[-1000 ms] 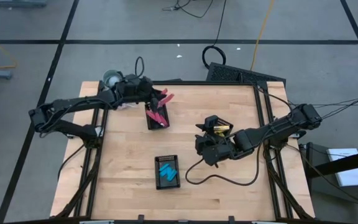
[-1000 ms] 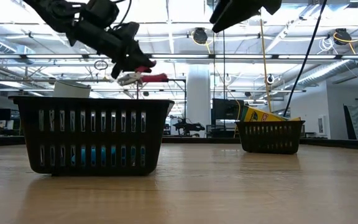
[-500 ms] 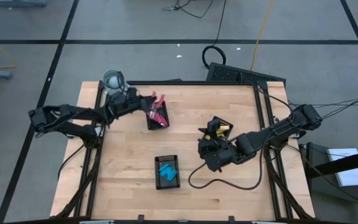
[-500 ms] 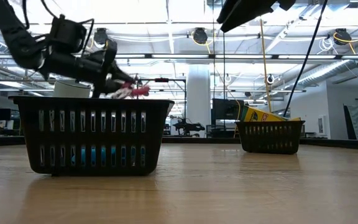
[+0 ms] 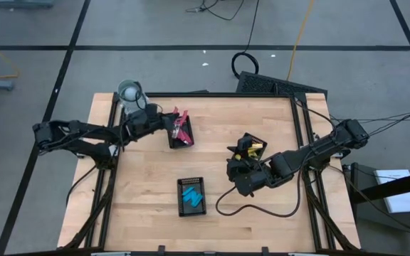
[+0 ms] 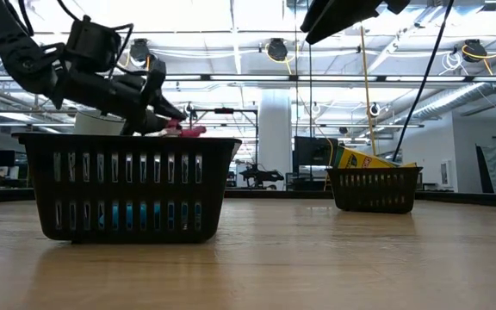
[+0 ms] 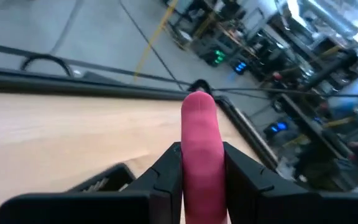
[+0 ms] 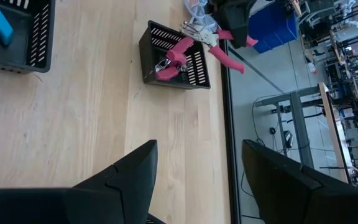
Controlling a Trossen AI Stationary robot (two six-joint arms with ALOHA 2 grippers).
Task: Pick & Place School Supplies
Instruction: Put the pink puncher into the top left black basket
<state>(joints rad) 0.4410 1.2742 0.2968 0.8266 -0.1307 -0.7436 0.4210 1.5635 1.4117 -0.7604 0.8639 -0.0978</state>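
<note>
1. Over the far-left tray (image 5: 180, 132), the left tool (image 5: 169, 122) clamps a red-handled plier-like tool (image 5: 180, 119) by one pink-red grip; the left wrist view shows that rounded grip (image 7: 201, 152) pinched between both dark fingers (image 7: 166, 177).
2. From above, the held pliers run lengthwise across the counter (image 5: 212, 213), handles spreading away from the left tool toward the tray's far edge; in the right wrist view their metal nose (image 8: 197, 32) sits over the tray's edge and the free handle (image 8: 229, 60) hangs outside the tray rim.
3. More red pliers (image 8: 174, 59) lie inside that slotted tray.
4. Light-blue oblong pieces (image 5: 191, 195) fill the near tray (image 5: 191, 208); yellow blocks (image 5: 253, 148) stand tilted in the right tray (image 6: 375, 200).
5. Right tool (image 5: 239, 171) hovers beside the yellow-block tray, its fingers (image 8: 129, 177) spread wide and holding nothing.
6. Compared with a second ago, the left arm has dropped lower and drawn back toward the counter's left edge, bringing the pliers down close to the tray rim; the right arm has shifted slightly nearer.
</note>
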